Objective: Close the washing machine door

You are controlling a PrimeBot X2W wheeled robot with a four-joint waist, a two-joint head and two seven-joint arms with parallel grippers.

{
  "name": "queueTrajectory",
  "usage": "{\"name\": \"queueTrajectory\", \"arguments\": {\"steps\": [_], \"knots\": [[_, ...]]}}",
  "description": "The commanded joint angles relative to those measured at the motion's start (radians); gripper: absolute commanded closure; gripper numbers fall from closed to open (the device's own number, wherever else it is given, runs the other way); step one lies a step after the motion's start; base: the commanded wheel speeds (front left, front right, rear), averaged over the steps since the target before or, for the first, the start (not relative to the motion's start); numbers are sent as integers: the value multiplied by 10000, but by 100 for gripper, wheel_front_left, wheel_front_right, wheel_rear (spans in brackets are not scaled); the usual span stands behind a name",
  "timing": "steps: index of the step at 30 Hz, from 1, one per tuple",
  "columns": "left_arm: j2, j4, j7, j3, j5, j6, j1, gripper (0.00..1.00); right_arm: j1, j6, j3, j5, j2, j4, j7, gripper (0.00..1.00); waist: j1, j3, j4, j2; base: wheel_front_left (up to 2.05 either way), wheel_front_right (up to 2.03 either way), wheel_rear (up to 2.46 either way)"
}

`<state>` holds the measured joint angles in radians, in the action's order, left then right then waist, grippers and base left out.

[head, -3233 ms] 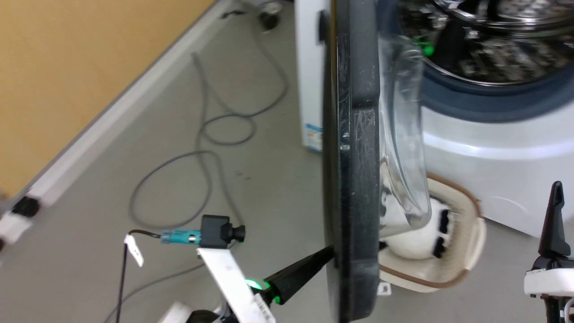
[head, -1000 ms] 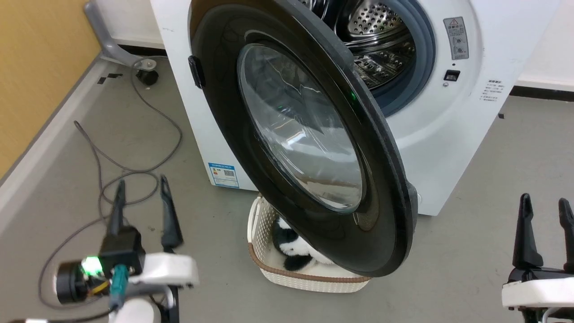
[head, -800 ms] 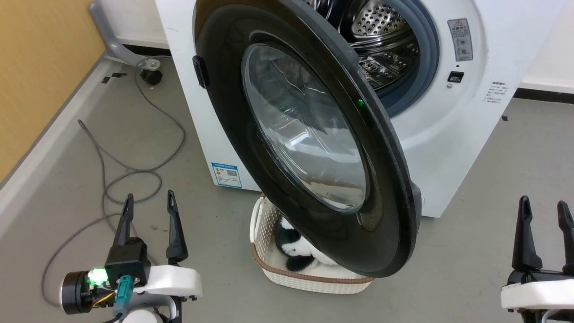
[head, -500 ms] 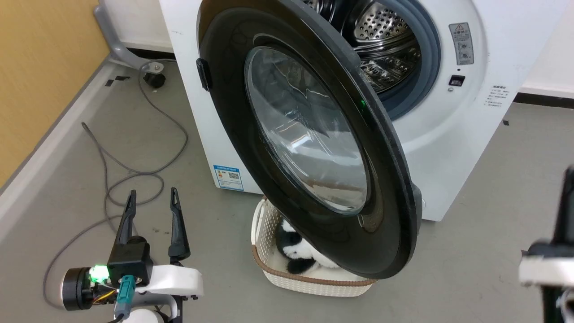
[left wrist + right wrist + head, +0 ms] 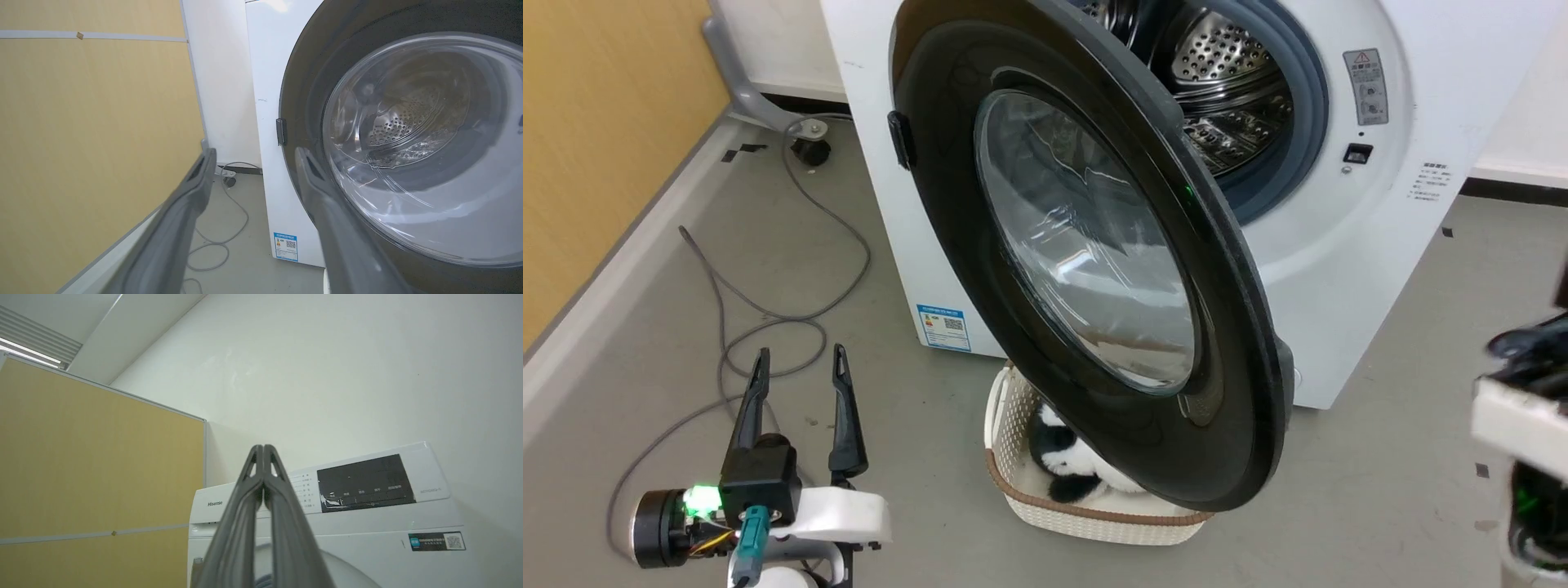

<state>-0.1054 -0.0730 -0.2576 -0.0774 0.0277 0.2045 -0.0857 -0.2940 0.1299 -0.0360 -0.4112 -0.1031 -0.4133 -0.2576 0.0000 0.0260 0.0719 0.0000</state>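
The washing machine [image 5: 1347,269] is a white front-loader whose steel drum [image 5: 1217,73] shows behind the door. The washing machine door [image 5: 1094,269], a glossy black disc with a clear glass bowl, stands swung partly open, hinged at its left. In the left wrist view the door [image 5: 408,143] is close ahead on the right. My left gripper [image 5: 800,363] is open and empty, well above the floor to the left of the door, touching nothing. My right gripper [image 5: 263,449] is shut on nothing and points up at the machine's control panel [image 5: 363,482]; its blurred wrist sits at the head view's right edge.
A cream basket [image 5: 1086,514] holding a black-and-white plush toy sits on the floor under the door's lower edge. Grey cables [image 5: 768,318] loop across the floor on the left. A yellow wall [image 5: 596,139] bounds the left side.
My right gripper has shut and its arm has swung out toward the right edge, tilting upward. The camera has shifted slightly. The left gripper and the door have held their places.
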Motion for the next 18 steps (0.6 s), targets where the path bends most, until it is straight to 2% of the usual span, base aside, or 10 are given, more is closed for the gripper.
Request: {"name": "queueTrajectory", "arguments": {"steps": [1, 9, 18], "knots": [[20, 27, -41, 32, -62, -28, 129, 0, -117, 8, 181, -119, -132, -120, -42, 100, 0, -3, 13, 0, 0, 0, 0], [22, 58, -41, 117, -102, -13, 267, 0, 25, 8, 2961, -1338, -1287, -648, -42, 100, 0, -51, 4, 0, 0, 0, 0], [17, 97, -41, 132, -162, 24, 339, 0, 306, 8, 6294, -1415, -2908, 649, -42, 100, 0, -92, -97, 0, 0, 0, 0]]}}
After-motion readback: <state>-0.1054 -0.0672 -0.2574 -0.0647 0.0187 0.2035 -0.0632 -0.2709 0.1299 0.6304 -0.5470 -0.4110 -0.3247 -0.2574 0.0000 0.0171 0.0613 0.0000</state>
